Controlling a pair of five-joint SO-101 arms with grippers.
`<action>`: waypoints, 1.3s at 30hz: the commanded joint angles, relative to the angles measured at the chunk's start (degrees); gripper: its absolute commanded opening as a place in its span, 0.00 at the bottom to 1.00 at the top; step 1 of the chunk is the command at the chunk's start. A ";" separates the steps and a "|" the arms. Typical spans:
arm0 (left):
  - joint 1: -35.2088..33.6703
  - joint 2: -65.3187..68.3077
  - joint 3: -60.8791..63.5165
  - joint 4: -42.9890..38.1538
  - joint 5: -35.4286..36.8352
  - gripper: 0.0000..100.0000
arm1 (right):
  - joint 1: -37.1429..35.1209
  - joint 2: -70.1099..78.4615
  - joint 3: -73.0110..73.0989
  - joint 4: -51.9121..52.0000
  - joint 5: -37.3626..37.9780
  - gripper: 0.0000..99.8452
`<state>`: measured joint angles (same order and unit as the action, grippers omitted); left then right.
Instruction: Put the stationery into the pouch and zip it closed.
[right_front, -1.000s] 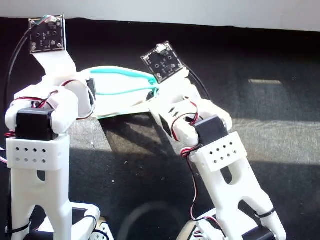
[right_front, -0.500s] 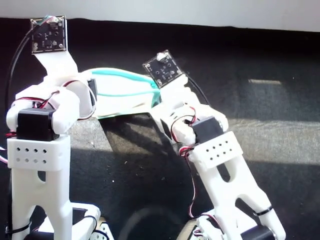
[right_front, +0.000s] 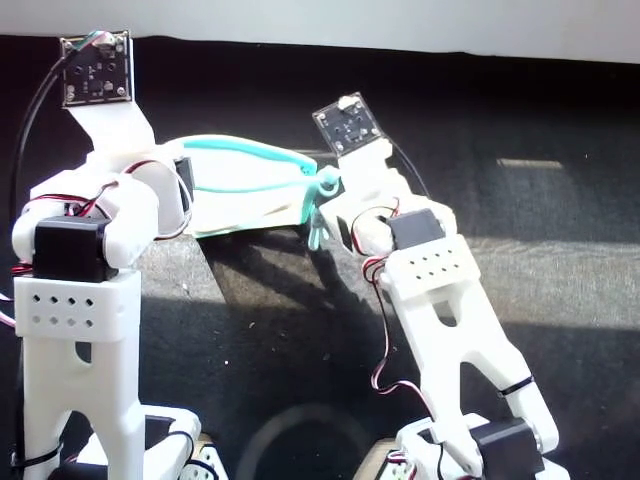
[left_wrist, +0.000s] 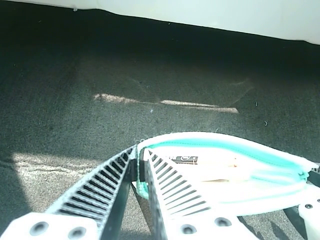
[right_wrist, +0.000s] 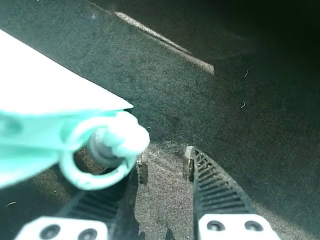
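The white pouch (right_front: 245, 190) with a teal zip hangs above the dark table, its mouth open. My left gripper (left_wrist: 139, 167) is shut on the pouch's (left_wrist: 235, 187) near end at the zip edge. Stationery (left_wrist: 200, 161) lies inside, a dark piece and a pale stick. At the pouch's other end the teal zip pull loop (right_front: 318, 228) dangles free. My right gripper (right_wrist: 165, 165) is open just beside that loop (right_wrist: 95, 155), nothing between its fingers. The loop rests against one finger's outer side.
Dark felt covers the table (right_front: 520, 200), with bright sunlit strips (left_wrist: 165, 103) across it. A pale wall (right_front: 400, 20) runs along the far edge. The right arm (right_front: 430, 270) stands close to the pouch's right end.
The right arm has drawn back to the right, away from the pouch. The teal pull loop, earlier hidden at the gripper, now hangs free. The left arm has kept still.
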<state>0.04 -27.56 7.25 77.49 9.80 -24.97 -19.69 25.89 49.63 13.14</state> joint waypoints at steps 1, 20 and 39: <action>1.54 0.75 1.45 0.53 -0.44 0.01 | -1.01 -0.48 -0.40 0.04 -0.62 0.13; 1.45 0.84 1.19 0.53 -0.44 0.01 | -5.76 -6.29 -0.31 2.77 -6.33 0.13; 1.45 0.75 1.45 0.53 -0.53 0.01 | -11.12 -5.58 -6.02 4.97 -9.93 0.13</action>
<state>0.04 -27.56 7.25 77.49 9.80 -35.25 -25.14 22.46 56.40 3.91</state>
